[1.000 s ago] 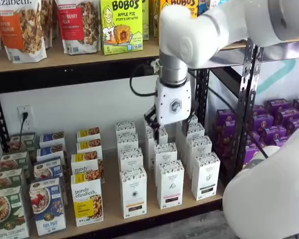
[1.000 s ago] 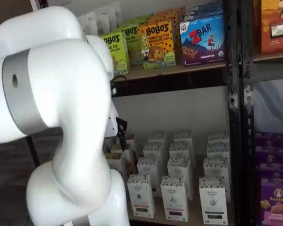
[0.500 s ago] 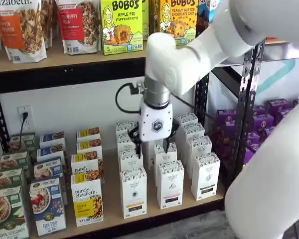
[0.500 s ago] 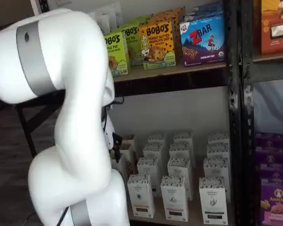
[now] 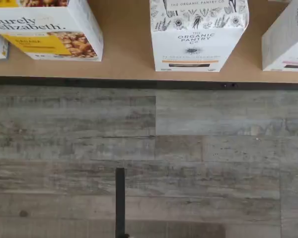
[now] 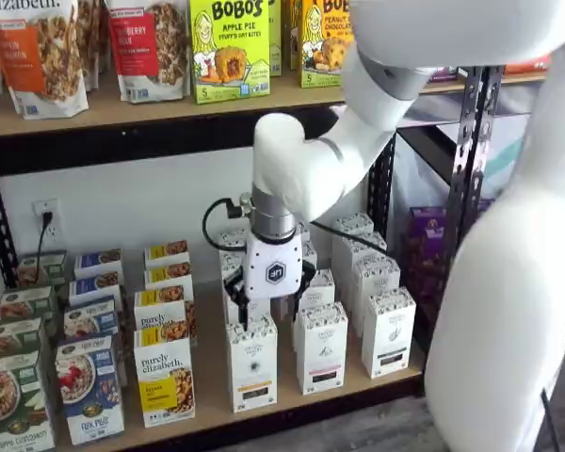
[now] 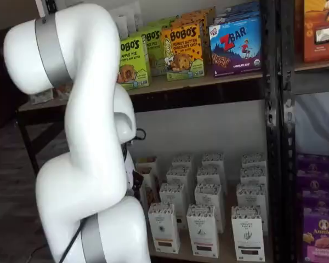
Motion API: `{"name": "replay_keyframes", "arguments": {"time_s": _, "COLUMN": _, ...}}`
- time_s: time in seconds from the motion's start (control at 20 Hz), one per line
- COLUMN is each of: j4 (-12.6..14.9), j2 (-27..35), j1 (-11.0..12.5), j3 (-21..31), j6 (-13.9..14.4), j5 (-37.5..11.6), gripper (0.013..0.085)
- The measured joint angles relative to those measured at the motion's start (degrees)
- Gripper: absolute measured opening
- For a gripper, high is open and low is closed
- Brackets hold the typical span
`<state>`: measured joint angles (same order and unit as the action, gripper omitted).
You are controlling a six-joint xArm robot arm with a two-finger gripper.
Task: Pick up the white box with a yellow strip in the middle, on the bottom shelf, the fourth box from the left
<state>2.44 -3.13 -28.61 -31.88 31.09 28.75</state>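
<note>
1. The bottom shelf (image 6: 207,391), a pale board with a black front rail, is seen across the lower half of a shelf view; boxes are lined up on it in columns running front to back, presumably so each front box can be reached from above.
2. The white arm is bent down over the centre of that view, so that its wrist is brought in front of the white cartons.
3. The white box with a yellow strip (image 6: 251,363) is found at centre bottom, at the front of its column, just beside a granola box (image 6: 164,379). In the wrist view it is shown standing at the shelf's front edge (image 5: 198,34).
4. The pincer (image 6: 266,303) is held in front of that column; its fingers are spread, and nothing is gripped.
</note>
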Motion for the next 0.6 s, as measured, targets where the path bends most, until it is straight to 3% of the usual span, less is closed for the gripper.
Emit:
{"name": "replay_keyframes", "arguments": {"time_s": 0.25, "j4": -3.2, "j2": 8.8, "j1": 1.3, "j3": -3.7, "j6": -4.1, "j5": -3.5, "gripper": 0.0850}}
{"name": "replay_keyframes", "arguments": {"time_s": 0.6, "j4": -5.5, "j2": 19.5, "j1": 3.1, "j3": -11.2, "j6": -7.9, "j5": -3.5, "gripper": 0.0850}}
